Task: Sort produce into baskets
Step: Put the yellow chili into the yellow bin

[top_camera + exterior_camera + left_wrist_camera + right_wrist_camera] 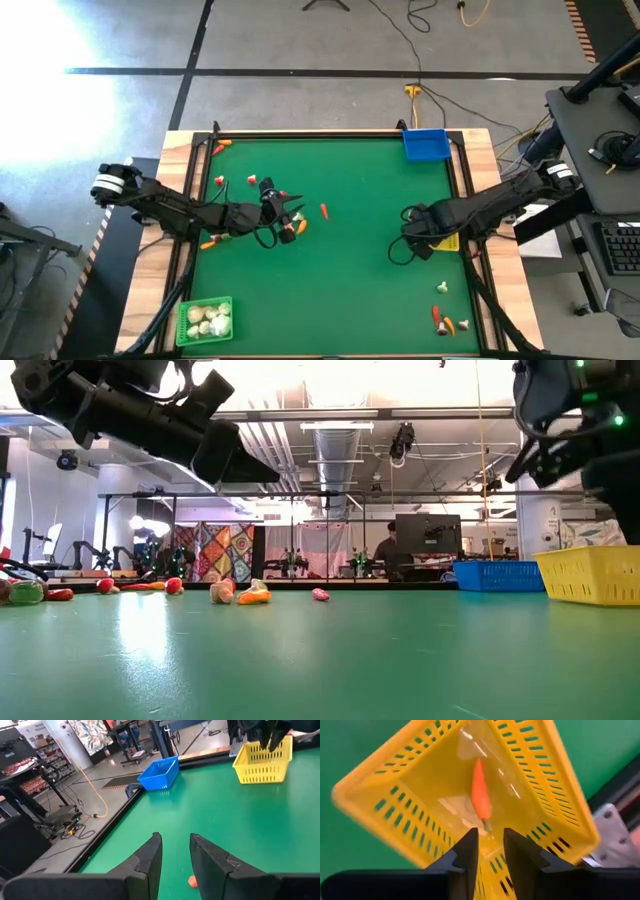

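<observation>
A: Your right gripper is right over the yellow basket, fingers a little apart with nothing between them, and a single orange carrot lies on the basket floor beneath.

B: And your left gripper hangs above the green tabletop, fingers parted too and empty. An orange-red piece lies on the tabletop just beneath them.

A: From above, that left gripper sits mid-left on the tabletop among scattered produce: a red piece just beside it, more red-and-white bits toward the far-left side.

B: Near-left corner, you've got the green basket holding whitish garlic bulbs (several, bunched together).

A: Near-right corner, a small loose cluster of red, orange and white pieces lies on the tabletop, well apart from any basket.

B: Farther out, the blue basket stands at the far edge, right of centre. I cannot tell if anything is in it.
</observation>
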{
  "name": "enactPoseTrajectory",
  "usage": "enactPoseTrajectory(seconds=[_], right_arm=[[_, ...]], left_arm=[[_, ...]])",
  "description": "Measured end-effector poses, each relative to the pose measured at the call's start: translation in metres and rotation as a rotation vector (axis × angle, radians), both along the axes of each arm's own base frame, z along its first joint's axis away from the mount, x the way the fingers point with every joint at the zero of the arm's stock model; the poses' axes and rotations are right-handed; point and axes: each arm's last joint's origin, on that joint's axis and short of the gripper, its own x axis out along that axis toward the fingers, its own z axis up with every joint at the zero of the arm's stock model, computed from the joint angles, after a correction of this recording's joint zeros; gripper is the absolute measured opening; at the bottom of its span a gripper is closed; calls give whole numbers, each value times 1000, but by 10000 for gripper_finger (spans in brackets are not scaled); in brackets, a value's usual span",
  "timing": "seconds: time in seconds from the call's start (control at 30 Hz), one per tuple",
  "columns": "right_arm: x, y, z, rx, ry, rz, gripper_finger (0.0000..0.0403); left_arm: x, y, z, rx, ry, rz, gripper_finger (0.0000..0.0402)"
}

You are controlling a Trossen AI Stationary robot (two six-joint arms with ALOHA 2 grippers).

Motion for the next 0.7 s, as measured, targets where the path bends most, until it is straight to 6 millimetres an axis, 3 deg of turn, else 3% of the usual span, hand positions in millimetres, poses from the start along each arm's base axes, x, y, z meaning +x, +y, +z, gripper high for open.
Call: enactPoseTrajectory(seconds=[0.2, 0.3, 0.4, 0.53, 0.7], right_arm=[[15, 3, 48, -21, -14, 20, 134], [36, 5, 70, -105, -220, 59, 145], [67, 10, 82, -213, -509, 208, 150], [115, 14, 81, -310, -798, 447, 150], [170, 10, 46, -354, -954, 644, 151]], left_arm=[[1, 0, 4, 9, -39, -3, 84], [1, 0, 5, 15, -46, -4, 84], [2, 0, 7, 33, -47, -8, 84], [2, 0, 10, 40, -64, -9, 84], [0, -2, 11, 63, -59, -8, 84]])
